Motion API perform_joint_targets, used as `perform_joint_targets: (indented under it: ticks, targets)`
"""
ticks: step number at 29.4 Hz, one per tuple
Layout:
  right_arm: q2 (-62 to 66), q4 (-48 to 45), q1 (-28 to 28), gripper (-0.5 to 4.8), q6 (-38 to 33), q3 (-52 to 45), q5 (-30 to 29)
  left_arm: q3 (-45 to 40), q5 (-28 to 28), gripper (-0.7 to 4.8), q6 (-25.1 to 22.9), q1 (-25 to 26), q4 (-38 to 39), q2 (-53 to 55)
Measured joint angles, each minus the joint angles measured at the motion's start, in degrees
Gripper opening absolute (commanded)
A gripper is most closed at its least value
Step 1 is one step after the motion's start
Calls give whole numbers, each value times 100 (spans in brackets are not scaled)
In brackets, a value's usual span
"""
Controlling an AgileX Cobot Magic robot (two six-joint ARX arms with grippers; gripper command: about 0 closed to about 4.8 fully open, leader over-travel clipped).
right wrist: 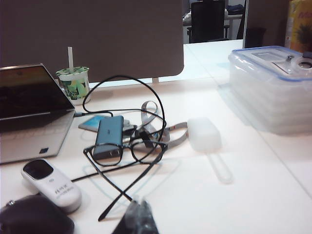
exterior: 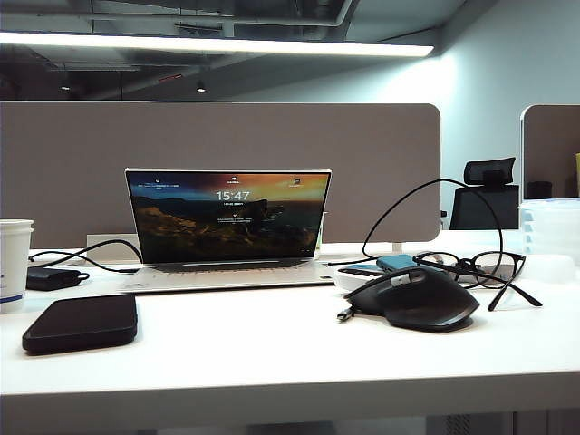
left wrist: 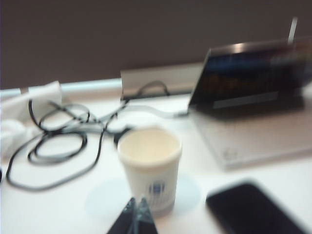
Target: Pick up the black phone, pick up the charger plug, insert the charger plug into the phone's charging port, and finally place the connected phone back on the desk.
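Both grippers are closed and hold nothing: the left gripper hovers above the desk just in front of a white paper cup, and the right gripper hovers near a pair of black glasses. From the laptop in the exterior view, the black phone lies flat at about eight o'clock, and the black mouse at about four o'clock, with the charger plug touching the desk at the mouse's nine o'clock.
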State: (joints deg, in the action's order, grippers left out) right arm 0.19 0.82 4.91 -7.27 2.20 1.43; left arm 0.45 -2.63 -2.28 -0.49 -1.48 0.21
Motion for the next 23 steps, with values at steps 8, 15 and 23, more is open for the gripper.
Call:
perform_joint_targets:
  ticks: [8,15,23]
  targets:
    - [81,455,2,-6,-2,1152,0,699,-356,-6,1213,0,-96,0]
    - [997,568,4,-6,-2,2341,2,1558,-448,-6,1287,0,271,431]
    - [2708,619,7,-6,33,3764,-35,2579,-450,-6,1414,0,531,1646]
